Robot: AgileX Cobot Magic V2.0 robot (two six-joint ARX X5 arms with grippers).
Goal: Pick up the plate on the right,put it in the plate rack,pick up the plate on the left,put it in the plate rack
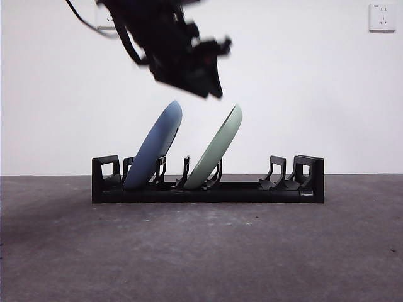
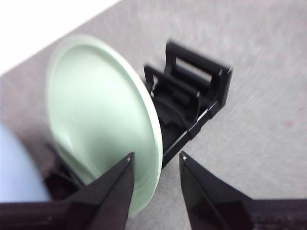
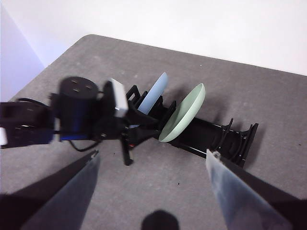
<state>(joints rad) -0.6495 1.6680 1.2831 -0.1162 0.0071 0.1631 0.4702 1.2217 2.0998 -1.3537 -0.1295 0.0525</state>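
From the front, the plate rack (image 1: pixel 208 182) sits across the middle of the grey counter (image 1: pixel 201 251), its blocky ends at either side. Two plates stand in it, both leaning the same way. The blue plate (image 1: pixel 154 148) is in a slot near one end, and the green plate (image 1: pixel 215 149) is a couple of slots further along, towards the middle. The slots at the far end hold nothing. A dark arm comes down from the top edge, and its pincer (image 1: pixel 211 78) hangs just above the plates, clear of both rims. A white wall socket (image 1: pixel 382 17) sits high on the wall.

From the left wrist, the left pincer (image 2: pixel 156 158) has its two black jaws apart with nothing between them. The green plate (image 2: pixel 103 115) is right beside one jaw, though I cannot tell if they touch. Past it runs the rack (image 2: pixel 192 96) with its empty end, and a blurred edge of the blue plate (image 2: pixel 17 167) shows at the side.

From the right wrist, the right pincer (image 3: pixel 153 158) is held high over the counter (image 3: pixel 168 177), jaws spread wide and empty, well apart from everything. Below it the left arm (image 3: pixel 76 115) reaches in next to the rack (image 3: pixel 216 136), where the blue plate (image 3: pixel 153 93) and green plate (image 3: pixel 184 112) stand.
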